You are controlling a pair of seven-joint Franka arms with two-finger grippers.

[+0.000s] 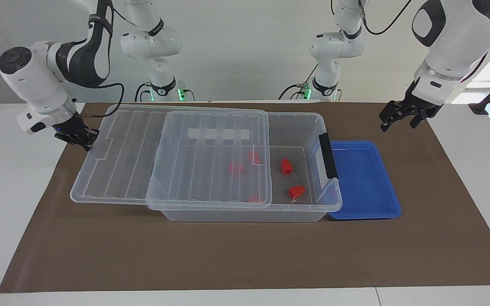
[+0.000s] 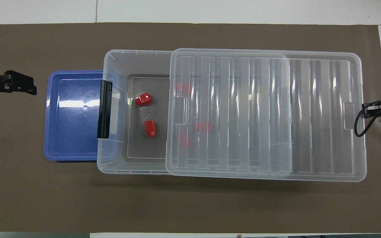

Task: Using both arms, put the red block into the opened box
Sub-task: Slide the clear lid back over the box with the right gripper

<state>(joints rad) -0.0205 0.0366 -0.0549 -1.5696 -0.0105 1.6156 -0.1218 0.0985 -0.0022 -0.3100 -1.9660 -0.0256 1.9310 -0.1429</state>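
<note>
The right gripper (image 1: 84,138), fingertips shut and empty, touches the end edge of the lid (image 1: 143,157), which lies slid half off the box (image 1: 317,127); pushing level and square should close it without jamming. The blocks (image 1: 286,166) lie in the box, and the left gripper (image 1: 402,115) waits open and empty over the mat near the tray (image 1: 364,178).

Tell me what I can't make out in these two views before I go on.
- Red blocks under the lid: both views show only blurred red patches through the ribs, so their count and pose are unclear.
- Right gripper: whether it touches the lid's end cannot be read in either view; the overhead view cuts off most of its arm.
- Left gripper: its arm is cut off by the overhead view's edge.
- Box label: too small to read.
</note>
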